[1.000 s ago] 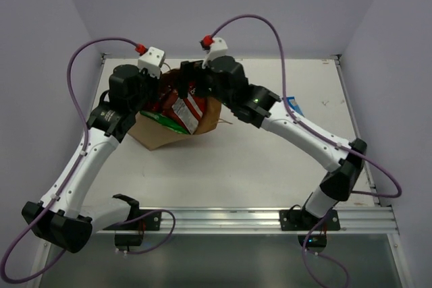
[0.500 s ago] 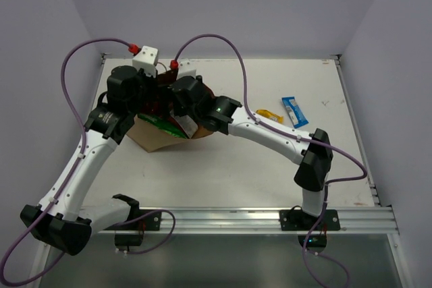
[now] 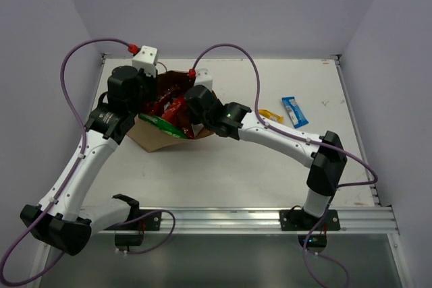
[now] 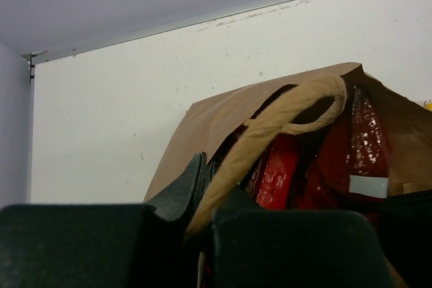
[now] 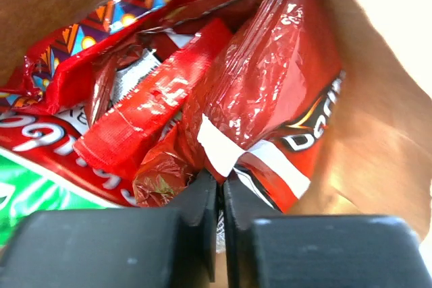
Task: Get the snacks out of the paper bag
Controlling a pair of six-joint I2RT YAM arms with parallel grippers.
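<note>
The brown paper bag (image 3: 152,137) lies open at the table's back left, with snacks in its mouth. My left gripper (image 4: 209,166) is shut on the bag's twisted paper handle (image 4: 283,109). My right gripper (image 5: 221,183) is inside the bag, shut on the lower edge of the orange-red Doritos bag (image 5: 270,92). Beside it lie a slim red packet (image 5: 155,116), a red bag with white lettering (image 5: 40,141) and a green chip bag (image 5: 27,197). In the top view the right gripper (image 3: 183,104) sits at the bag's opening, above the green chip bag (image 3: 162,125).
A slim blue bar (image 3: 294,110) and a small orange packet (image 3: 268,115) lie on the white table (image 3: 256,166) to the right of the bag. Purple cables loop above both arms. The metal rail (image 3: 223,219) runs along the near edge.
The right gripper has gone down into the bag's mouth and closed from wide open onto the Doritos bag's edge. The left gripper has stayed shut on the handle.
</note>
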